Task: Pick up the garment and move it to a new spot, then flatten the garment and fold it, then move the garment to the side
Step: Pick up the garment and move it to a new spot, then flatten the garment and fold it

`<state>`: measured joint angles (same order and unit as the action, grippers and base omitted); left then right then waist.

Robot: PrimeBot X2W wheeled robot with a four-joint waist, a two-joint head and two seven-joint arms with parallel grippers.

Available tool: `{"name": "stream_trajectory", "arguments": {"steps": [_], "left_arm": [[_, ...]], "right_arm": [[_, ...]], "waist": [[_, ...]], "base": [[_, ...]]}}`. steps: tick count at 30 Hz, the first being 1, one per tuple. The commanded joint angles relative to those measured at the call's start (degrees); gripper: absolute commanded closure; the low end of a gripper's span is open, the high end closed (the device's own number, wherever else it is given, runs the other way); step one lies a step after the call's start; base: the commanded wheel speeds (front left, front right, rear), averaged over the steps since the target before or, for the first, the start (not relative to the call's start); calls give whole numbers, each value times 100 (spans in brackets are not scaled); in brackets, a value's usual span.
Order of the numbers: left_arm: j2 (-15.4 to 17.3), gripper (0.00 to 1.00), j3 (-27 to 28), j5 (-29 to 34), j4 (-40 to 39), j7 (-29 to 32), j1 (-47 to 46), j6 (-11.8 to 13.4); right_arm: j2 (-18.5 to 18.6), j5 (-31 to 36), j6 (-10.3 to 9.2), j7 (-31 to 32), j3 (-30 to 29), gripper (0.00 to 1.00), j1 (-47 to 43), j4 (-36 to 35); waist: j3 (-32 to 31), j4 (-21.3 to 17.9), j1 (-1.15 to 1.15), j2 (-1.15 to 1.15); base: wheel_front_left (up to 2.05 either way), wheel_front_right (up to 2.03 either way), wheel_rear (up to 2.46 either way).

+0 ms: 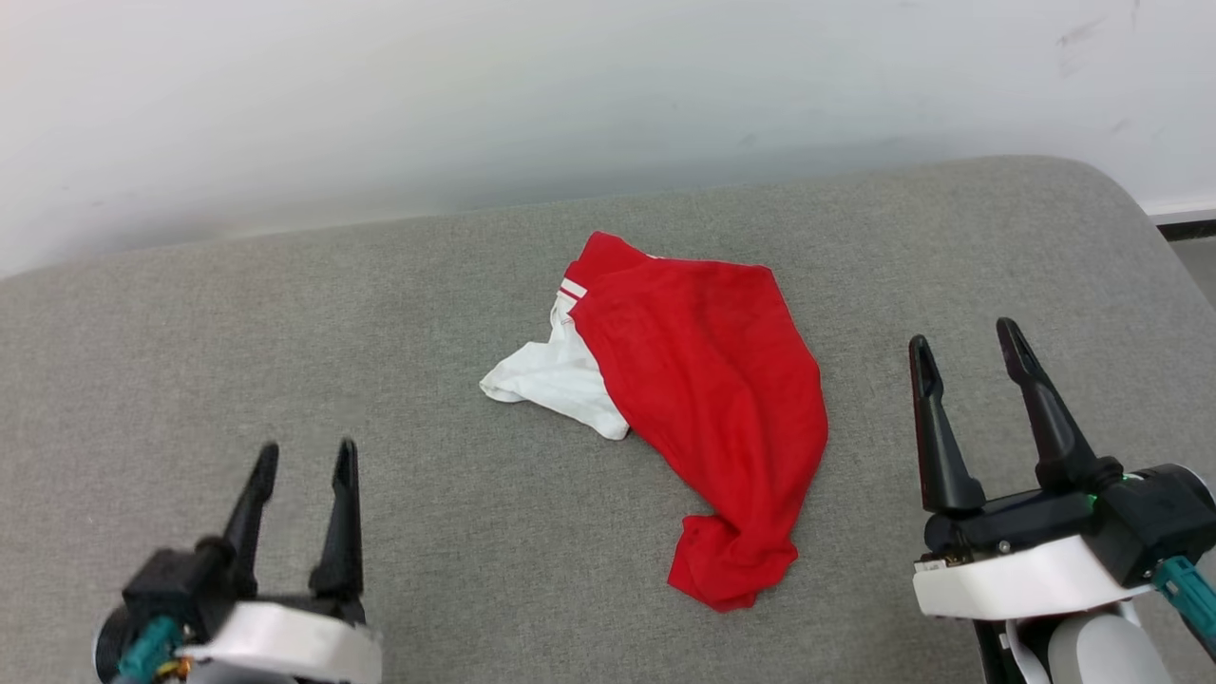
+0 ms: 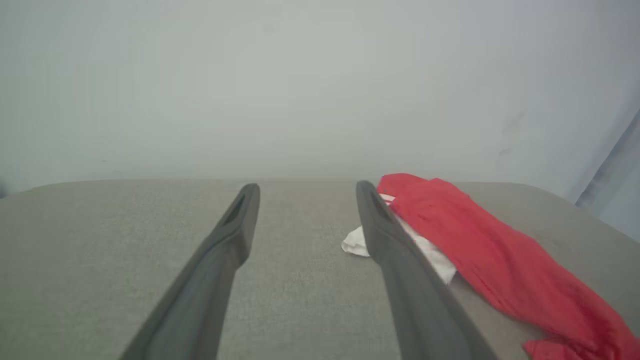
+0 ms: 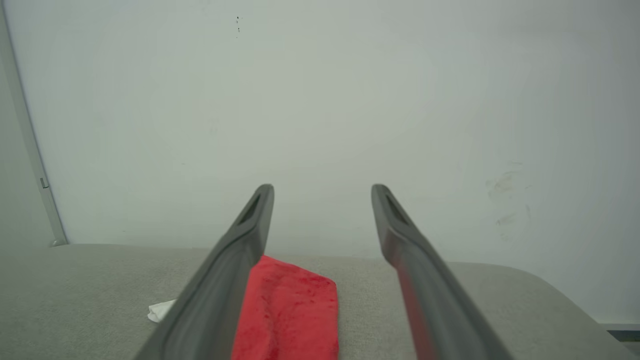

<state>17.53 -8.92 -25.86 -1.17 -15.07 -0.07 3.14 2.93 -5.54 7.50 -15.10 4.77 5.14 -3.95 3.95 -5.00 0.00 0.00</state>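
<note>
The garment [image 1: 708,380] lies crumpled in a loose heap at the middle of the grey padded surface [image 1: 285,332], red fabric on top, a white panel poking out at its left. No lettering shows. My left gripper [image 1: 304,461] hovers open at the lower left, well apart from the cloth. My right gripper [image 1: 964,344] stands open at the right, a short gap from the garment's right edge. In the left wrist view the garment [image 2: 480,245] lies right of my open fingers [image 2: 235,225]. In the right wrist view the garment [image 3: 290,310] shows low between the open fingers [image 3: 400,235].
A pale wall [image 1: 570,85] runs right behind the grey surface. The surface's rounded right corner [image 1: 1121,199] drops off beside a strip of floor and baseboard [image 1: 1187,228]. Bare grey padding stretches left of the garment.
</note>
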Motion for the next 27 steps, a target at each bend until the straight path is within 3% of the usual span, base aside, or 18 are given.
{"name": "stream_trajectory", "arguments": {"steps": [1, 8, 15, 18, 20, 24, 27], "left_arm": [[-109, 0, 76, 115, 15, -14, 151, -68], [-769, 0, 493, 502, 11, -15, 478, -483], [-884, 0, 700, 803, 93, -15, 280, -820], [-816, 0, 642, 828, 141, -15, 136, -910], [-511, 0, 345, 781, 235, 287, -319, -1007], [-60, 0, -14, 638, 252, 1224, -1202, -1047], [137, 0, -323, -59, 309, 2271, -1981, -1059]], "right_arm": [[-10, -37, -2, -10, 5, 0, -85, -36], [-10, -70, -2, -11, -1, 0, -138, -98], [-9, -100, -2, -10, 96, 0, -68, -111], [-9, -73, -2, -10, 118, 0, -13, -138], [-9, -38, -2, -11, 78, 0, 79, -201], [-10, -11, -2, -10, 11, 0, 185, -276], [-9, 61, -3, -11, -92, 0, 312, -315]], "waist": [[-12, -4, 0, 0], [-13, 1, 0, 0], [108, -70, 0, 0], [246, -134, 0, 0], [535, -213, 0, 0], [984, -235, 0, 0], [1289, -250, 0, 0]], "base": [[0, 0, 0], [0, 0, 0], [0, 0, 0], [0, 0, 0], [0, 0, 0], [0, 0, 0], [0, 0, 0]]}}
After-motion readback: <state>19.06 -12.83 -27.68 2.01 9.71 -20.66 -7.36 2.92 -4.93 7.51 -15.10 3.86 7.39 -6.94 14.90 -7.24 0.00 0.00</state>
